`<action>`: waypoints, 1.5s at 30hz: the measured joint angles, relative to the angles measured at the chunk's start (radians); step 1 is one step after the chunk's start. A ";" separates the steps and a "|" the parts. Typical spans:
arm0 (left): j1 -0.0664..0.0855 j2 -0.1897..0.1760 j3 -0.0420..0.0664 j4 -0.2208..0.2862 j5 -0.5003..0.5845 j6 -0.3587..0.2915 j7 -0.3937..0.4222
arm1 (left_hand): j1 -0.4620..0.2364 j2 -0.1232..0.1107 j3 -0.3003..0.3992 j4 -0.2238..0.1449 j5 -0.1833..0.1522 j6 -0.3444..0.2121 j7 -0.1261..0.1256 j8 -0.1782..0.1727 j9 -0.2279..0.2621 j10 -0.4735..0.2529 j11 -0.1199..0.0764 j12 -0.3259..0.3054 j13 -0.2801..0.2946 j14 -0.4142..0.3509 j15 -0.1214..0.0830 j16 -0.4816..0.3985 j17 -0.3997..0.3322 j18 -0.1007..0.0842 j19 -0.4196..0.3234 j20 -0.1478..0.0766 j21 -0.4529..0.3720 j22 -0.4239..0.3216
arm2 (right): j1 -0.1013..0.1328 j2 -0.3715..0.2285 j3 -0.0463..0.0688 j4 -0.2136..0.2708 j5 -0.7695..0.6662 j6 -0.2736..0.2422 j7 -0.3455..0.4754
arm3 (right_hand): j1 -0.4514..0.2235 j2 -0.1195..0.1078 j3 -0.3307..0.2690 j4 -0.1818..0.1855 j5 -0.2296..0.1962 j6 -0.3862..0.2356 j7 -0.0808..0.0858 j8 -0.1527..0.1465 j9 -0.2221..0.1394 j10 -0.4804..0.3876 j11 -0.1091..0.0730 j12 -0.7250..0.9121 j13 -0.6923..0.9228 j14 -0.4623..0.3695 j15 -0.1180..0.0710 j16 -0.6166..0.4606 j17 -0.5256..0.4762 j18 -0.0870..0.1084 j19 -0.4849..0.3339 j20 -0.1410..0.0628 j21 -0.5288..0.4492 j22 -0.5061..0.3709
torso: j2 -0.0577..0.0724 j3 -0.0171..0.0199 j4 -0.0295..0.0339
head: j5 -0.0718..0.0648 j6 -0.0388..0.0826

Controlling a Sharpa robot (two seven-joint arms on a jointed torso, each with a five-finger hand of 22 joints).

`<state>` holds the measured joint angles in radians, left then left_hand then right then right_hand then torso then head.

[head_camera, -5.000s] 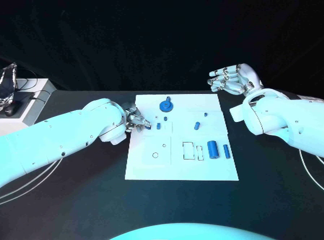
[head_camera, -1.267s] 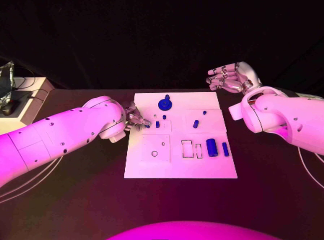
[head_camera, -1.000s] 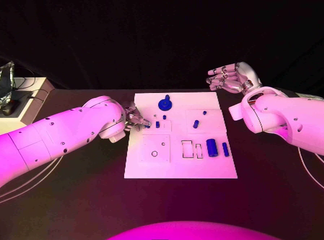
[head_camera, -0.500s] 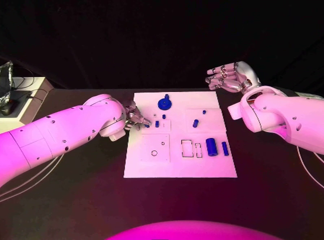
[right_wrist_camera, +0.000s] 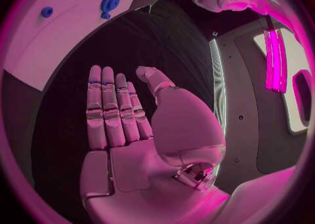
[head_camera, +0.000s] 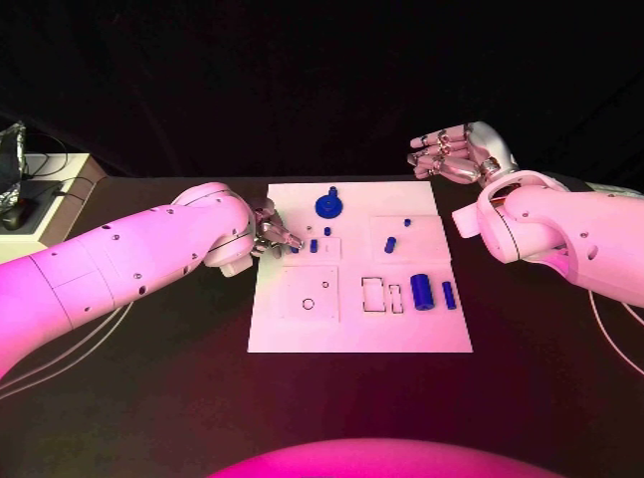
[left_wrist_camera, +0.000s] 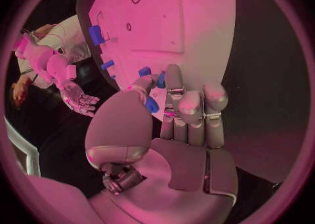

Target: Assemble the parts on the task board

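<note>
- Head view showed the task board (head_camera: 359, 339) lying flat in the middle of the black table (head_camera: 149, 398), with the left hand (head_camera: 272, 237) over its left edge and the right hand (head_camera: 458, 157) raised beyond its far right corner, well apart from it.
- Left wrist view showed the left hand (left_wrist_camera: 177, 108) pinching a small blue part (left_wrist_camera: 151, 103) between thumb and a finger, the other fingers lying together beside it; a second blue piece (left_wrist_camera: 160, 80) showed just past the fingertips, and whether it was touched I could not tell.
- Right wrist view showed the right hand (right_wrist_camera: 125, 113) flat, fingers straight and holding nothing, over bare table.
- On the board sat the round blue knob piece (head_camera: 328, 207) near the far edge, two short pegs (head_camera: 315, 245) close to the left hand, two more small pieces (head_camera: 390, 243) further right, and two blue cylinders (head_camera: 424, 292) lying on their sides near the right edge.
- Empty outlined slots (head_camera: 373, 295) and a round hole (head_camera: 309, 303) lay nearer the robot.
- By my judgement the step in hand was the seating of the pinched part in a socket near the board's left edge; assembly looked only partly done, since several recesses stood open.
- Next, I judged, the part would need squaring over its hole and a straight press down, and a tilted peg could jam or slip from so light a pinch.
</note>
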<state>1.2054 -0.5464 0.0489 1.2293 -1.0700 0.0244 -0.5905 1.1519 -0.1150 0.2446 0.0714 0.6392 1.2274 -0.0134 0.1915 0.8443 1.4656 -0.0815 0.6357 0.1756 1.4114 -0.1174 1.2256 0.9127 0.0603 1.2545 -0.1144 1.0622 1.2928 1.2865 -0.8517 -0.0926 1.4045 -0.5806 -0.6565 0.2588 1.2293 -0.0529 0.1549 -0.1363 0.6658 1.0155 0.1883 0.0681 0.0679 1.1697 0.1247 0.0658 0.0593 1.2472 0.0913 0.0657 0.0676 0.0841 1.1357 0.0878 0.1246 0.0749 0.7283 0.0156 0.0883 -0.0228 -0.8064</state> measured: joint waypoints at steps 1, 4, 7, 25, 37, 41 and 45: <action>0.001 0.001 0.000 -0.001 -0.001 0.003 -0.001 | 0.000 0.000 0.000 0.000 0.000 0.000 0.000 0.000 0.000 0.000 0.000 0.000 0.000 0.000 0.000 0.000 0.000 0.000 0.000 0.000 0.000 0.000 | 0.000 0.000 0.000 0.000 0.000 0.000 0.000 | 0.000 0.000 0.000 0.000 0.000 0.000 0.000 0.000 0.000 0.000 0.000 0.000 0.000 0.000 0.000 0.000 0.000 0.000 0.000 0.000 0.000 0.000 | 0.000 0.0000 0.0000 | 0.000 0.000; 0.002 0.002 0.000 -0.003 -0.002 0.008 -0.002 | 0.000 0.000 -0.003 -0.003 0.000 0.000 0.000 0.000 0.000 0.000 0.000 0.000 0.001 0.000 0.000 0.000 0.001 0.000 -0.004 0.004 0.000 0.000 | 0.000 0.000 0.000 0.000 0.000 0.000 0.000 | 0.003 -0.003 -0.004 0.004 0.000 0.000 0.000 0.000 0.000 -0.004 0.004 0.000 0.000 0.000 0.000 0.000 0.000 0.000 0.000 0.000 0.000 0.000 | 0.000 -0.0001 0.0001 | 0.000 0.000; 0.002 0.003 0.000 -0.003 -0.002 0.010 -0.002 | 0.000 0.000 -0.007 -0.007 0.000 -0.001 0.001 0.000 0.000 0.000 0.000 0.000 0.004 0.000 0.000 0.000 0.001 0.000 -0.004 0.004 -0.004 -0.001 | 0.000 0.000 0.000 0.000 0.000 0.000 0.000 | 0.004 -0.004 -0.004 0.004 0.000 -0.002 0.002 0.000 0.000 -0.004 0.004 0.000 0.000 -0.004 0.004 0.000 0.000 0.000 0.000 0.000 0.000 0.000 | 0.000 -0.0004 0.0003 | -0.001 0.000; 0.000 -0.007 0.000 0.004 0.002 0.009 -0.004 | 0.071 0.114 -0.432 0.032 -0.017 0.014 -0.025 0.000 -0.027 -0.004 -0.005 0.011 0.020 0.000 0.000 -0.007 -0.017 0.000 -0.004 0.004 -0.023 -0.011 | 0.000 -0.004 0.000 0.002 0.000 0.001 0.000 | 0.004 -0.004 -0.007 0.007 0.000 -0.008 0.004 0.000 0.000 -0.007 0.007 0.000 0.000 -0.004 0.004 0.000 0.000 0.000 0.000 0.000 -0.004 0.000 | 0.000 -0.0015 0.0009 | -0.002 -0.001; -0.001 -0.022 0.000 0.020 0.004 0.009 -0.005 | 0.075 0.111 -0.467 0.067 -0.131 0.014 -0.022 0.000 -0.020 -0.006 -0.006 0.015 0.020 0.000 0.000 -0.007 -0.017 0.000 -0.004 0.004 -0.023 -0.011 | 0.000 -0.004 0.000 0.002 0.000 0.000 0.000 | 0.004 -0.004 -0.010 0.004 0.000 -0.010 0.003 0.000 0.000 -0.007 0.007 0.000 0.000 -0.004 0.004 0.000 0.000 0.000 -0.004 0.004 -0.004 0.000 | 0.000 -0.0021 0.0009 | -0.003 -0.002; -0.002 -0.031 0.000 0.030 0.004 0.008 -0.006 | 0.064 0.100 -0.470 0.079 -0.193 0.014 -0.022 0.000 -0.016 -0.006 -0.006 0.015 0.020 0.000 0.000 -0.007 -0.016 0.000 0.000 0.000 -0.023 -0.011 | -0.001 -0.005 0.000 0.001 0.000 0.000 0.000 | 0.004 -0.004 -0.010 0.004 0.000 -0.010 0.003 0.000 0.000 -0.007 0.007 0.000 0.000 -0.004 0.004 0.000 0.000 0.000 -0.004 0.004 -0.004 0.000 | 0.000 -0.0022 0.0008 | -0.003 -0.003; -0.002 -0.041 0.001 0.041 0.005 0.008 -0.008 | 0.040 0.076 -0.459 0.110 -0.313 0.018 -0.018 0.006 -0.012 -0.006 -0.006 0.015 0.021 0.000 0.000 -0.007 -0.015 0.000 0.000 0.000 -0.023 -0.011 | -0.002 -0.005 0.000 0.001 0.000 0.000 0.000 | 0.004 -0.004 -0.010 0.004 0.000 -0.010 0.003 0.000 0.000 -0.007 0.007 0.000 0.000 -0.004 0.004 0.000 0.000 0.000 -0.004 0.004 -0.004 0.000 | -0.001 -0.0022 0.0009 | -0.003 -0.002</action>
<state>1.2032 -0.5877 0.0501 1.2707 -1.0654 0.0322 -0.5982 1.1915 -0.0390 -0.2141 0.1818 0.3267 1.2453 -0.0314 0.1972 0.8326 1.4598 -0.0875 0.6504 0.1966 1.4112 -0.1176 1.2189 0.8975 0.0605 1.2545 -0.1145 1.0389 1.2821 1.2849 -0.8566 -0.0927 1.4053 -0.5805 -0.6560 0.2584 1.2334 -0.0570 0.1452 -0.1323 0.6658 1.0052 0.1916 0.0681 0.0679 1.1626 0.1318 0.0658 0.0593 1.2436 0.0950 0.0657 0.0676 0.0841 1.1322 0.0914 0.1204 0.0750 0.7272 0.0134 0.0892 -0.0262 -0.8088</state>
